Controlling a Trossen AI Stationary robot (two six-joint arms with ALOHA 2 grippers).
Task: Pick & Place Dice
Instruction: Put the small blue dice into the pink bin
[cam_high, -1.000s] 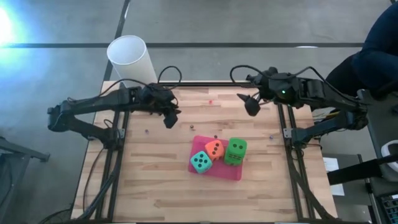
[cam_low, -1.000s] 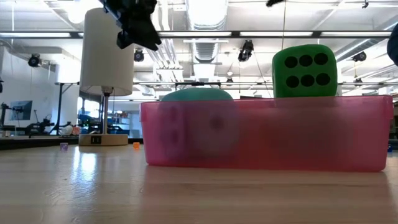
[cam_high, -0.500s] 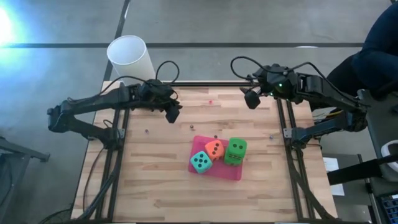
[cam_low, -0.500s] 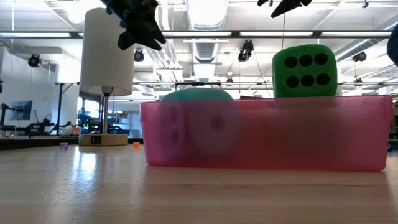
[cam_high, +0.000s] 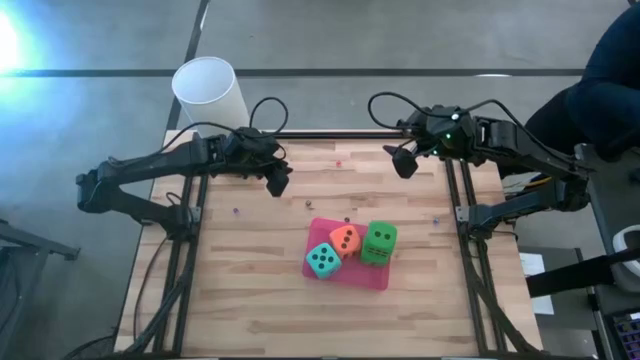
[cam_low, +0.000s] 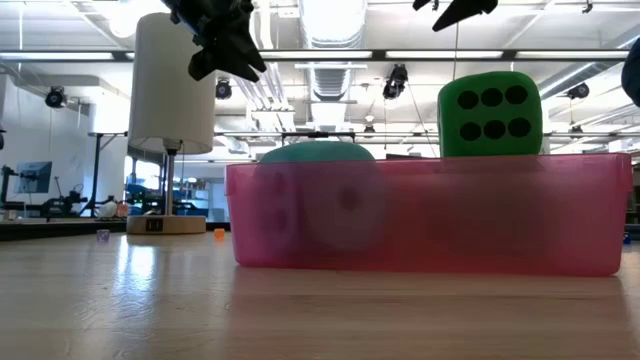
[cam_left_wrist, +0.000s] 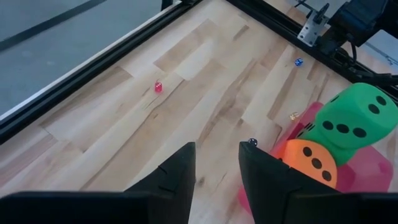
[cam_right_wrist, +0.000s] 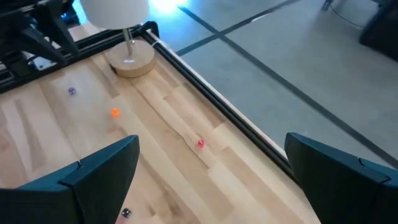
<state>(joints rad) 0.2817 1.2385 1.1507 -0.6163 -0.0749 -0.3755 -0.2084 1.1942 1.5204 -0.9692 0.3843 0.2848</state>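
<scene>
Three dice sit in a translucent pink tray (cam_high: 372, 278) right of the table's middle: a teal one (cam_high: 322, 261), an orange one (cam_high: 345, 240) and a green one (cam_high: 379, 243). In the low view the green die (cam_low: 490, 112) rises above the tray's rim (cam_low: 420, 162). My left gripper (cam_high: 279, 182) hangs above the table's far left part, narrowly open with nothing between its fingers (cam_left_wrist: 216, 149). The dice lie ahead of it. My right gripper (cam_high: 403, 162) hangs wide open and empty (cam_right_wrist: 211, 140) above the far right part.
A white cylinder lamp (cam_high: 210, 95) on a round wooden base (cam_right_wrist: 129, 61) stands at the far left corner. Tiny dice lie scattered on the wood: red (cam_left_wrist: 158, 87), blue (cam_left_wrist: 298, 61), orange (cam_right_wrist: 114, 112), purple (cam_right_wrist: 71, 91). A person's dark sleeve (cam_high: 610, 70) shows beyond the right edge.
My right gripper has swung a little toward the table's far edge and then kept still. My left gripper has rolled slightly in place. The dice and the tray have not moved.
</scene>
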